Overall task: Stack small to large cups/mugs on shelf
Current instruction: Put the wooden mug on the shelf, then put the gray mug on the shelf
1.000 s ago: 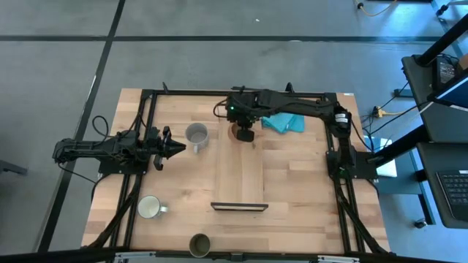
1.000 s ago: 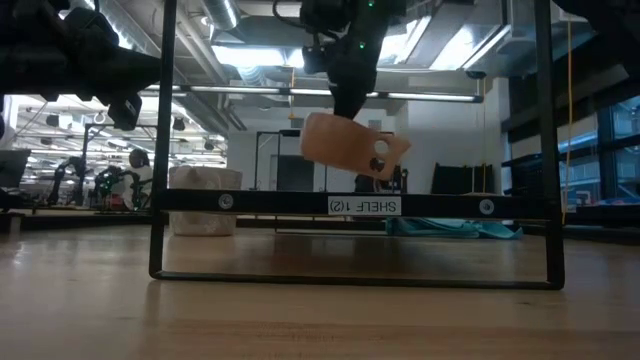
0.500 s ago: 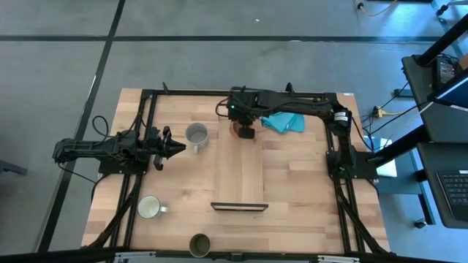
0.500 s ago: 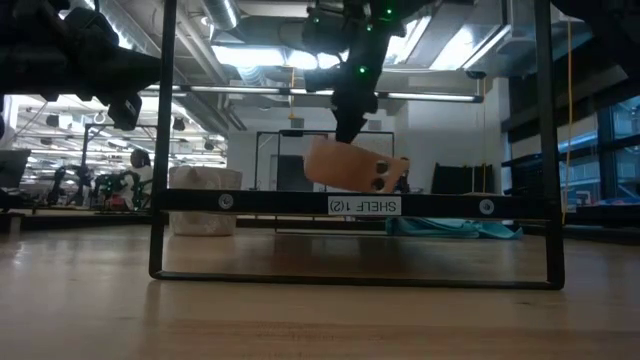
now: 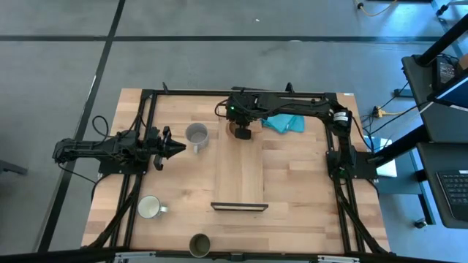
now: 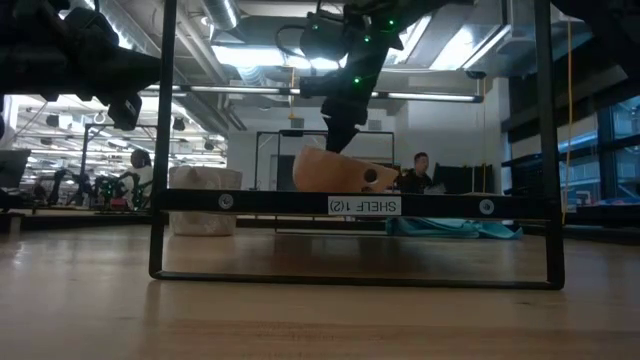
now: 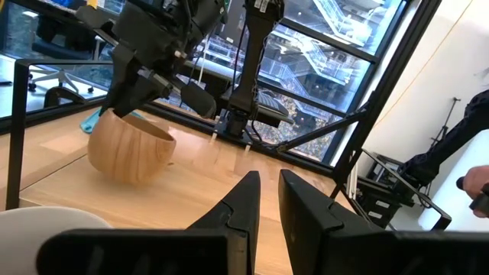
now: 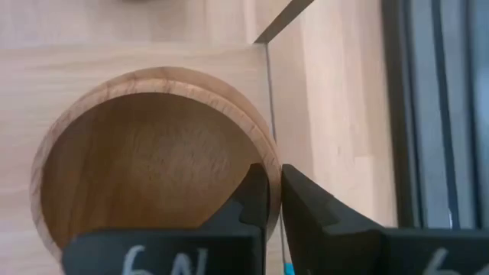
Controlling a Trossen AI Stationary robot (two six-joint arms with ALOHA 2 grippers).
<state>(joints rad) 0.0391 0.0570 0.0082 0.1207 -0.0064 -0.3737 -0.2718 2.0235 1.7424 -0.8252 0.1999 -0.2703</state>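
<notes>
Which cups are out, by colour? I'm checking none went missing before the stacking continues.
Tan wooden cup, held at its rim by the right pincer at the far end of the long light-wood shelf: 1
Grey mug: 1
Pale-inside mug: 1
Dark olive cup: 1
Total: 4

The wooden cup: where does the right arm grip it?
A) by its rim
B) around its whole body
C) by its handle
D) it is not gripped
A: in the right wrist view the right gripper has its jaws closed on the wooden cup's rim wall.
</notes>
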